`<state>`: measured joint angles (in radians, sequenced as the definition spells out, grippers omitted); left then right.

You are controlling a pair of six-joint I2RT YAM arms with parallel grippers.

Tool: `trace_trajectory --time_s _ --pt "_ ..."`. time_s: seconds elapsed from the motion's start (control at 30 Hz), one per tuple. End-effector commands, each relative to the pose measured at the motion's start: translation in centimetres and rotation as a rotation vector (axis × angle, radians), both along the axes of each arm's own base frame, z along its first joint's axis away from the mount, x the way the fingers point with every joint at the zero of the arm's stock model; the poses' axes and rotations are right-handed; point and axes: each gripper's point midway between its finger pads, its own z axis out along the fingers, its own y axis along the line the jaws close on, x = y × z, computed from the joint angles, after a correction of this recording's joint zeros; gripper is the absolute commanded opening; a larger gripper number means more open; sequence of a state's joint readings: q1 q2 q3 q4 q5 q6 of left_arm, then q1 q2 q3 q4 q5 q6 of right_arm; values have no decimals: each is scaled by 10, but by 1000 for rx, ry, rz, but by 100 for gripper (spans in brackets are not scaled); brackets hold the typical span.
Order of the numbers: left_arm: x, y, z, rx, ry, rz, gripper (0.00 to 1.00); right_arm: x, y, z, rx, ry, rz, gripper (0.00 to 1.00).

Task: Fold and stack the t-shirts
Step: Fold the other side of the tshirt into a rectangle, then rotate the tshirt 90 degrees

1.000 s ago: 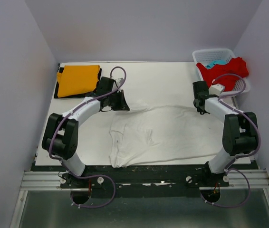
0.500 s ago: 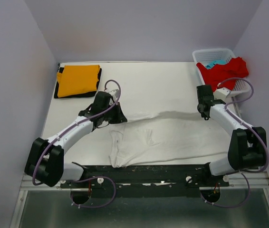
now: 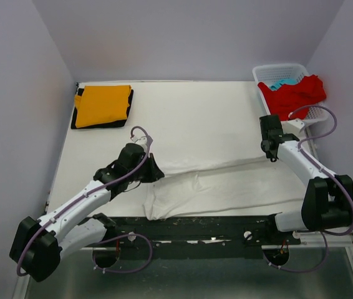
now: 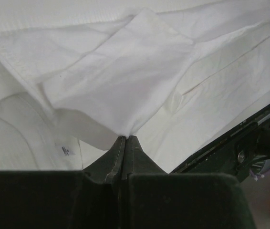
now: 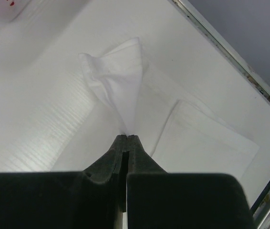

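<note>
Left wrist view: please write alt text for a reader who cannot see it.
Shut black jaws at the bottom pinch a fold of the white shirt, which fills most of the picture. A dark metal rail shows at lower right.

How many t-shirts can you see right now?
5: white shirt spread near front; orange shirt atop black shirt, far left; red shirt and light blue shirt in the basket, which may hide more.
</note>
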<state>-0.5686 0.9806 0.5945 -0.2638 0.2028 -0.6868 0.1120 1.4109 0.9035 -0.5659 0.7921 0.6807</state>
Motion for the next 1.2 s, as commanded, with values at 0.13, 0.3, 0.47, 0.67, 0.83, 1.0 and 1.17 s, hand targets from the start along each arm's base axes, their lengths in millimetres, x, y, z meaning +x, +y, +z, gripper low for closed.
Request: trace_trajectory --time_s 0.13,0.3,0.47,0.67,0.83,1.0,1.17 --pt "-45 13 -45 71 144 38 0 -36 -10 -8 -26 30 -105 0" --pt "-72 9 -66 58 213 -6 0 -61 -1 -31 49 97 -162 3" --pt "-85 25 -82 163 296 28 56 -84 -18 -25 -58 135 -343 78" --pt "-86 15 -19 50 145 -30 99 -68 -18 -1 -62 109 -299 87" --pt "-78 -8 11 -35 69 -99 99 -40 9 7 108 3 -81 96" --pt "-71 -49 -5 -78 161 -196 99 -1 123 12 527 -212 589 100" --pt "-65 -61 -50 -21 282 -180 99 -13 181 3 782 -242 819 100"
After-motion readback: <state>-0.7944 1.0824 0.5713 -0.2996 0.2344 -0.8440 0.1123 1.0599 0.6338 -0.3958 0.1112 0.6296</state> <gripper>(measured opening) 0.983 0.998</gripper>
